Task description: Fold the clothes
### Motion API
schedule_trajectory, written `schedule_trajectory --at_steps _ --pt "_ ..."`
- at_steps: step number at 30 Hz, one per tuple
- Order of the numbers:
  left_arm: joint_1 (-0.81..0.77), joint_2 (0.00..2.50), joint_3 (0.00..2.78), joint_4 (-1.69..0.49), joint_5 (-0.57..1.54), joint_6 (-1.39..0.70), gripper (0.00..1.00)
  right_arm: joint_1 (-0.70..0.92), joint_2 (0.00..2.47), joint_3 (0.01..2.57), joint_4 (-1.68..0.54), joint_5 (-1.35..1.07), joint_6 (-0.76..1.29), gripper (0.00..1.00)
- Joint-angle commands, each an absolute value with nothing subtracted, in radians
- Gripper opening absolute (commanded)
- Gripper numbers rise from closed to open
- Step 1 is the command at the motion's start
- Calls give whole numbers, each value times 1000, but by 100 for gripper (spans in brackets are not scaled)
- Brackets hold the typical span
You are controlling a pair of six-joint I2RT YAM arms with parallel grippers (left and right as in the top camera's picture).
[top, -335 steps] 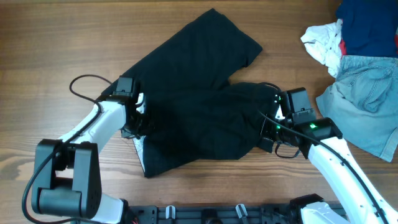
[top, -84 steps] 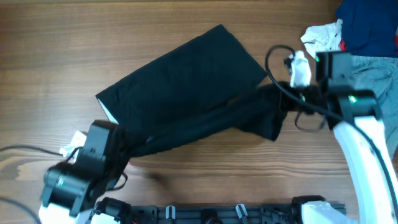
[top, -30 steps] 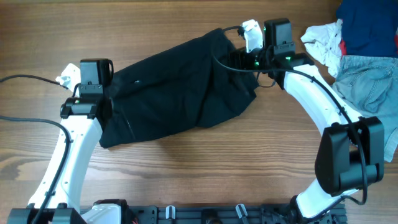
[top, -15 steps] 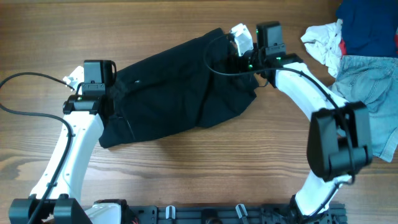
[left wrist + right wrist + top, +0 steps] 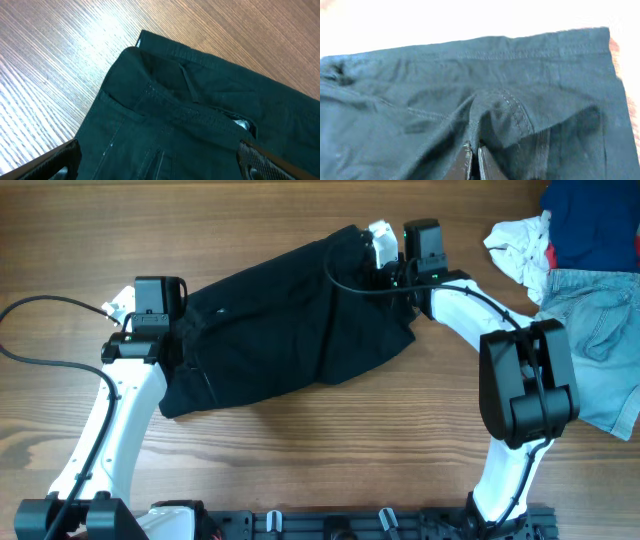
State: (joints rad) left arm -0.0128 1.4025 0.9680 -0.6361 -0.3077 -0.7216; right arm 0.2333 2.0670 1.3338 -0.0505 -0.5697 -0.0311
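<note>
One fold of clothes (image 5: 410, 95), in right tool (image 5: 473, 154)

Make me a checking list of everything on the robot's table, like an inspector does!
Surface: wooden table.
Job's things: black shorts lie crumpled mid-table.
Clutter: denim shorts, navy garment and white cloth at the right edge.
Grippers: left pincer open over a corner of the black shorts; right pincer shut, pinching a fold of them.
Cables: left cable loops over the wood; right cable loops over the shorts.
Surroundings: dark rail along the near edge.
</note>
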Motion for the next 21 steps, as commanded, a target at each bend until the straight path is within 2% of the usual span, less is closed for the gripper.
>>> schedule_trajectory --at_steps 1,8,18,19,20,21 --pt "-8 1409 969 -633 -303 -707 100 239 2083 1461 -54 -653 24 4" --pt "-8 1409 969 -634 -303 -707 100 251 2094 1553 5 -489 29 4" --pt "-8 1409 969 -641 -303 -707 100 244 2276 1554 110 -392 64 4" --pt "-8 1409 969 -641 -303 -707 100 239 2287 1554 113 -392 68 7" --pt "-8 1409 969 -641 -303 -707 100 236 2288 1554 111 -392 70 25" --pt "-8 1409 969 -641 -303 -707 100 230 2288 1554 102 -392 70 52"
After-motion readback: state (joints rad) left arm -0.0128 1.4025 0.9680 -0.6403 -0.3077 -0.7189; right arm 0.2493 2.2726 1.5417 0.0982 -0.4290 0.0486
